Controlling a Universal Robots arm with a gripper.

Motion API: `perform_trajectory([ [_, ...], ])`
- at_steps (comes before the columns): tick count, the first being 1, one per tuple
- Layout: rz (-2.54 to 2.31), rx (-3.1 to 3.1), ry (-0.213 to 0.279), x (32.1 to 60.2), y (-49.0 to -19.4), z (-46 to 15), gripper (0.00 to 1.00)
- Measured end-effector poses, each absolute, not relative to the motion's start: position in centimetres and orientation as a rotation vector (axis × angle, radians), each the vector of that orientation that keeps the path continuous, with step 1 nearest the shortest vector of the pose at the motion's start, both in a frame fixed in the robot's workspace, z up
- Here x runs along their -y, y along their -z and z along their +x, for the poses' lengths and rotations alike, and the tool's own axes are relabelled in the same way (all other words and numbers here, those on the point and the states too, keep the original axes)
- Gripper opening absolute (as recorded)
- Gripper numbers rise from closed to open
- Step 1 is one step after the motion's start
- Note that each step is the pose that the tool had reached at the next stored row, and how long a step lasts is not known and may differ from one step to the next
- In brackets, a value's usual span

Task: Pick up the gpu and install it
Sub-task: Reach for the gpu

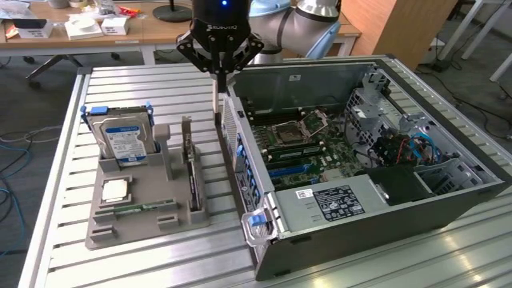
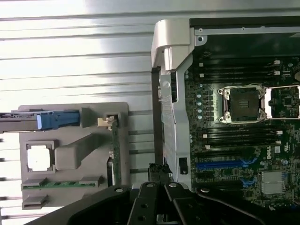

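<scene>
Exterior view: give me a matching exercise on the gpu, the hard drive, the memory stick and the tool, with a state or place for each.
1 gpu
2 hard drive
3 memory stick
4 tool

A shut, raised beside the open case
B standing on edge in the grey holder
C upright, blue-white label showing
D on edge, in the holder slot nearest the case

Pairs: 1-D, 2-C, 3-B, 4-A
</scene>
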State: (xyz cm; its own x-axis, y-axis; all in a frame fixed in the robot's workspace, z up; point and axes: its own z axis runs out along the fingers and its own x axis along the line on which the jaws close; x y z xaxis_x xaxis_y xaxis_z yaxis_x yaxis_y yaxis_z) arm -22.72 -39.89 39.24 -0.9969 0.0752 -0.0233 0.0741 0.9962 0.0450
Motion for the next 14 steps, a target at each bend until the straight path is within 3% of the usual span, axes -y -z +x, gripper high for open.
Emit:
perform_trajectory([
  [14,0.117,-3.114,-0.069,39.9,-39.1,-26.7,0.1],
])
